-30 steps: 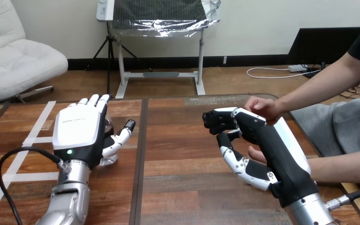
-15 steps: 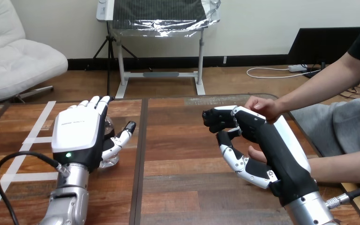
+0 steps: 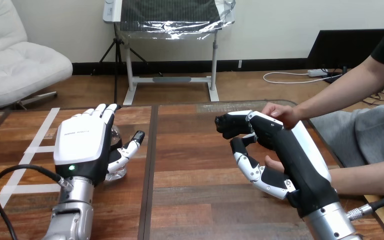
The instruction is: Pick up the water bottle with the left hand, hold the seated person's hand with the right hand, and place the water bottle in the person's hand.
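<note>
Left hand (image 3: 80,142) barely shifts, fingers open, bottle (image 3: 116,173) at its 3 o'clock; right hand (image 3: 285,150) stays curled, empty; nothing grasped yet.

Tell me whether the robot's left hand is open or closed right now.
Open. The left hand has its fingers straight and its thumb out beside the water bottle; nothing is curled round the bottle.

Bright, even light; soft shadow under left hand (image 3: 80,145).

Brown plank table (image 3: 190,155): matt wood, grain visible. Clear plastic water bottle (image 3: 116,171), lower left: glossy. Left hand (image 3: 81,142), white shell: smooth, glossy.
</note>
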